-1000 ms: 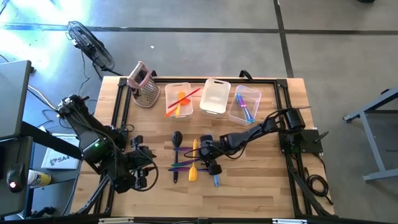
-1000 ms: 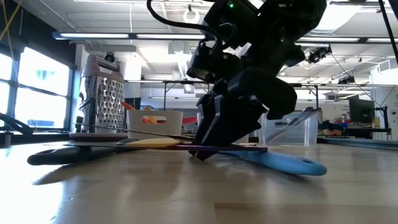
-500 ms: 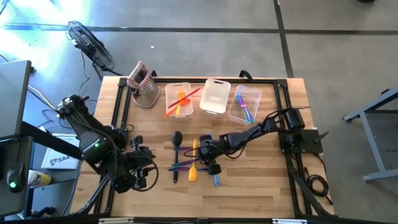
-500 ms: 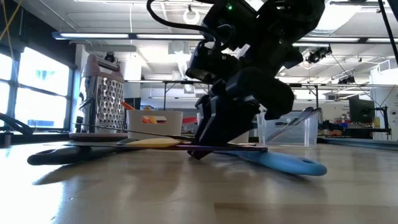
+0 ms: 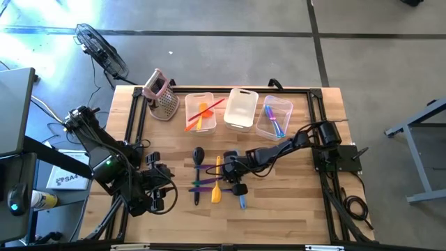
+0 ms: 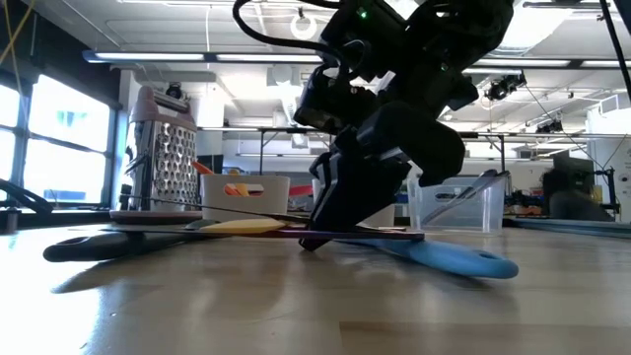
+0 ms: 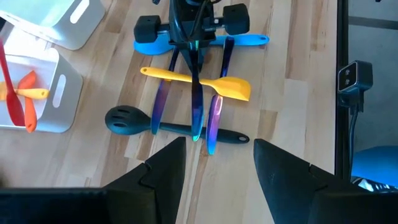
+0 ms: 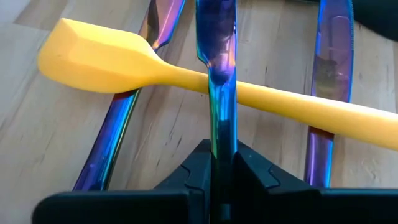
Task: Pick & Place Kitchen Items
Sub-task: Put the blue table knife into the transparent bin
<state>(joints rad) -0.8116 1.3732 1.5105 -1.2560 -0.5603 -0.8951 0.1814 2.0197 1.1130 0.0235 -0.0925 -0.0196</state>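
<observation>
Closest in, the right wrist view shows the right gripper (image 8: 221,171) pinched tight on the handle of a shiny blue-purple iridescent utensil (image 8: 216,37). A second ago its jaws stood apart around that handle; now they are clenched on it. That is the one change, and it likely means the grasp is made and the lift comes next. The held piece lies across the handle of the yellow spatula (image 8: 112,53), so raising it may nudge the spatula. Two more iridescent pieces lie on either side of it.

In the low view the gripper's tips sit at the wooden table (image 6: 296,306), and the blue utensil (image 6: 463,258) lies just beside them, so nothing is off the surface yet.

From above, the right gripper (image 5: 228,168) is in the middle of the table, over a small cluster: the dark slotted spoon (image 5: 198,155), the yellow spatula, the iridescent pieces and the blue one. The left gripper (image 5: 166,183) waits near the table's front left edge with its jaws partly open and empty; it has not moved.

Farther back, three clear bins stand in a row. The left bin (image 5: 189,102) holds orange and red utensils, the middle bin (image 5: 241,120) looks bare, and the right bin (image 5: 284,108) holds blue and purple ones. The metal grater (image 5: 162,97) stands at the far left corner.
</observation>
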